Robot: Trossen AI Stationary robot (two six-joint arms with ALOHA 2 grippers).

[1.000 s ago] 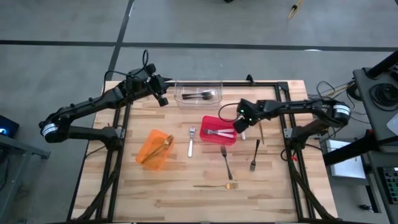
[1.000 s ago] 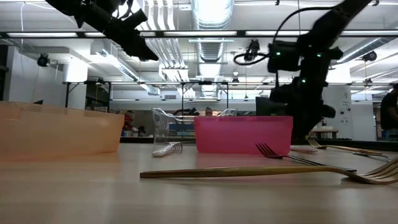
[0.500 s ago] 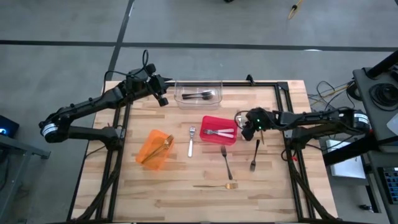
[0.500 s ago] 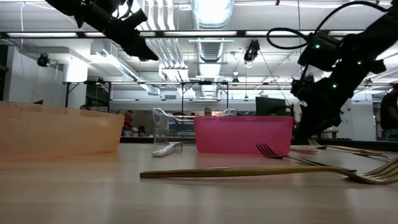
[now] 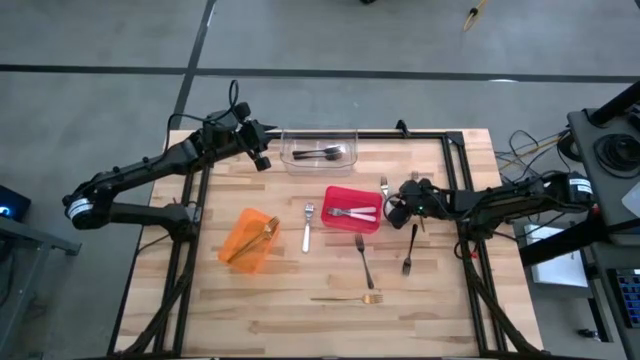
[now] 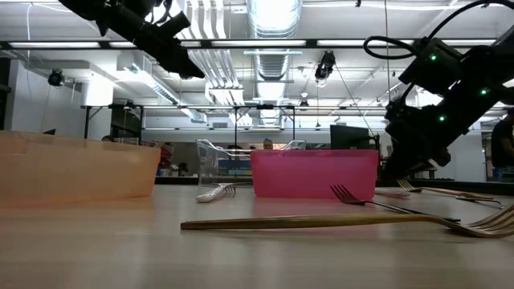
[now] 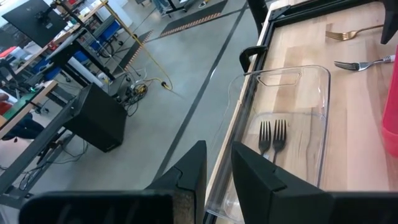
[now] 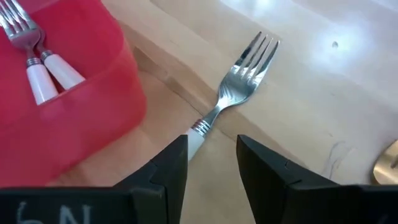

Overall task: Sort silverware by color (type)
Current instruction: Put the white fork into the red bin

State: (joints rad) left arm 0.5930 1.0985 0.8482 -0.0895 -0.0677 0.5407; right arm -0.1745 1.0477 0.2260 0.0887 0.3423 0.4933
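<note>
My right gripper (image 5: 392, 208) (image 8: 211, 146) is low over the table, just right of the red bin (image 5: 351, 222). It is open. A silver fork with a white handle (image 8: 239, 87) (image 5: 383, 184) lies flat on the wood, and its handle end (image 8: 195, 140) reaches in between the fingers; I cannot tell whether they touch it. Two white-handled forks (image 8: 37, 68) lie in the red bin. My left gripper (image 5: 262, 152) (image 7: 217, 158) hangs above the left end of the clear bin (image 5: 320, 148), its fingers a little apart with nothing between them. That bin holds two dark forks (image 7: 272, 137).
An orange bin (image 5: 250, 240) with gold silverware stands at the left. Lying loose on the wood are a white-handled fork (image 5: 308, 227), two dark forks (image 5: 364, 260) (image 5: 410, 250) and a gold fork (image 5: 350, 298). Another gold piece (image 8: 388, 165) lies close to my right gripper.
My right gripper has drawn back from the red bin's right end toward the table's right edge. It has turned. The head of the white-handled fork beside the bin now shows clear of the arm.
</note>
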